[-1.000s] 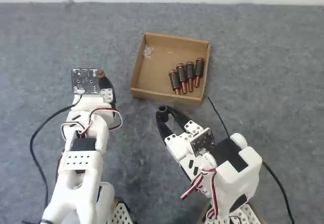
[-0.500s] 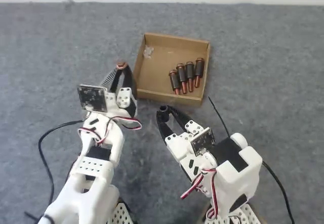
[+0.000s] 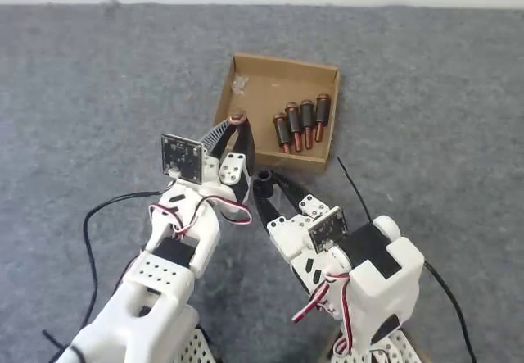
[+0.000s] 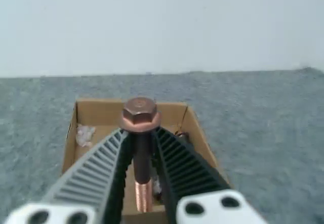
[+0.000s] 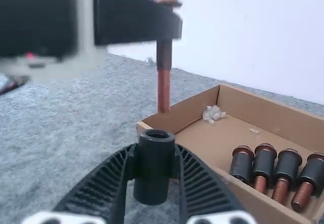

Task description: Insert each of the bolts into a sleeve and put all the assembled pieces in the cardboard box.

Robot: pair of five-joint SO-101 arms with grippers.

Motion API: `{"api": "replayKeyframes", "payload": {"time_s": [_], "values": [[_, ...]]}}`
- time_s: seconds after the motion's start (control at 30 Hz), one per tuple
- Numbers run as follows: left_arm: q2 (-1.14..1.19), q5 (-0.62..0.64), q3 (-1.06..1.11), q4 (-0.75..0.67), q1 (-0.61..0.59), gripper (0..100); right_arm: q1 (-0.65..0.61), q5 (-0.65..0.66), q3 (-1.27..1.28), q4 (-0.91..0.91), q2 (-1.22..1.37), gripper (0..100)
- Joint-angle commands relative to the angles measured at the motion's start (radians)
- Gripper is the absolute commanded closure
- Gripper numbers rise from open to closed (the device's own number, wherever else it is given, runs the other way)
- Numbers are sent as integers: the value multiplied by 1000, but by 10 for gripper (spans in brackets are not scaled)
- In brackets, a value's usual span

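Note:
My left gripper (image 3: 236,127) (image 4: 143,153) is shut on a copper bolt (image 4: 140,148) (image 3: 238,120) (image 5: 163,52), held upright with its hex head on top, over the near left wall of the cardboard box (image 3: 246,109) (image 4: 88,114) (image 5: 273,115). My right gripper (image 3: 264,184) (image 5: 153,176) is shut on a black sleeve (image 5: 153,166) (image 3: 263,179), upright with its bore facing up, just in front of the box. The bolt hangs a little beyond and above the sleeve. Several assembled bolt-and-sleeve pieces (image 3: 301,124) (image 5: 276,171) lie side by side in the box.
Grey carpet (image 3: 426,93) covers the table around the box. A small clear scrap (image 3: 239,83) (image 5: 213,114) (image 4: 83,133) lies in the box's far left corner. A black cable (image 3: 352,187) runs from the right arm toward the box.
My left arm has swung right with the bolt, from the carpet left of the box to over the box's near left wall, close to the sleeve. The right arm has stayed put.

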Motion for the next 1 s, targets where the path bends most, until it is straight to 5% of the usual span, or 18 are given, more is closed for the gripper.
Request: {"api": "replayKeyframes", "payload": {"time_s": [0.0,0.2,0.97], "values": [[-112,14,-82,74,32,988,18,26,23,-27,2,993],[-215,14,-84,157,126,988,19,26,23,-25,2,993],[-224,175,-79,290,129,988,51,26,20,-25,4,993]]}}
